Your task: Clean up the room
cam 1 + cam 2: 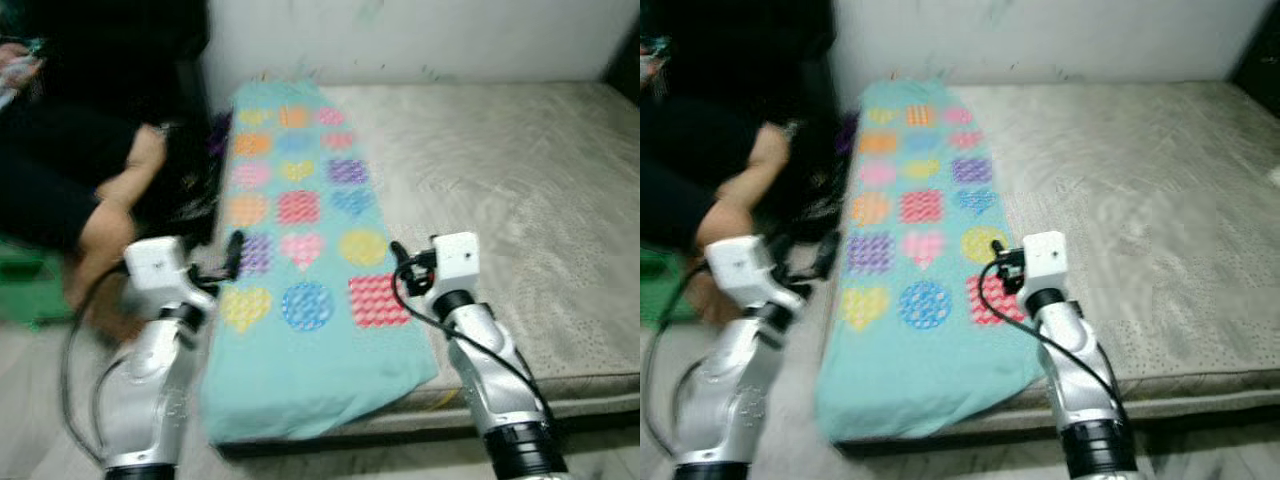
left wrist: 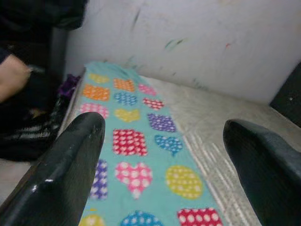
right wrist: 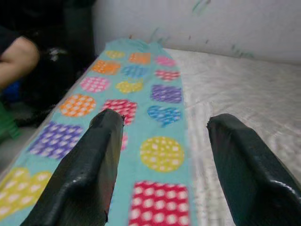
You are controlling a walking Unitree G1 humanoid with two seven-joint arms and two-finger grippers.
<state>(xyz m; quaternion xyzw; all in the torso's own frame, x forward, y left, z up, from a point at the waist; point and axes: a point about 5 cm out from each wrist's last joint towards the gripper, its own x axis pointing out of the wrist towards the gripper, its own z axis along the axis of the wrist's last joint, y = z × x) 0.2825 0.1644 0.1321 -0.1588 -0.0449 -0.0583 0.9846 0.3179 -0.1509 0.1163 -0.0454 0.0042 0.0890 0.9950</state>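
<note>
Long turquoise blanket (image 1: 300, 260) with coloured dotted hearts, circles and squares lies flat along the left edge of the grey bare mattress (image 1: 500, 190), near end draping over. Left gripper (image 2: 164, 155) and right gripper (image 3: 162, 150) hover above it, fingers spread wide, empty. Person's arm (image 1: 110, 215) at far left.

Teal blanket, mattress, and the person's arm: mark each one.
teal blanket (image 1: 300, 390), left eye view, plain near end.
mattress (image 1: 500, 180), left eye view, bare top surface.
person's arm (image 1: 105, 225), left eye view, forearm.
</note>
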